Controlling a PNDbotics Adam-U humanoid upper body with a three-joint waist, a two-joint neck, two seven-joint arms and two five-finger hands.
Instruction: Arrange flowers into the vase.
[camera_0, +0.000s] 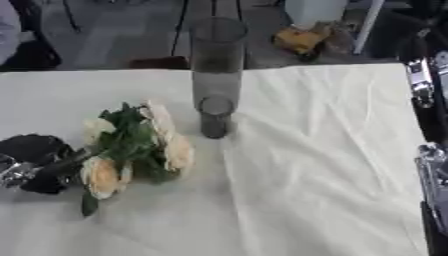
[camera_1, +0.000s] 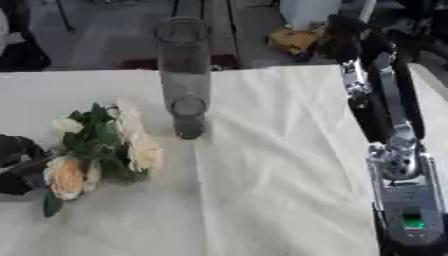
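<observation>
Your black left hand (camera_0: 35, 162) sits at the left edge in both eye views, partly cut off in the right eye view, and its fingers blur together around the stems, so you cannot tell how they lie. The stems of the cream and peach flower bunch with green leaves (camera_0: 131, 147) vanish behind that hand. Your black and silver right arm (camera_1: 394, 150) runs out at the bottom edge; its hand never shows.

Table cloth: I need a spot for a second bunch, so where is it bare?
The white cloth is bare from the tall clear glass vase across to the right arm, and along the near edge. The left is crowded: cream flowers with green leaves, held by the left hand.
</observation>
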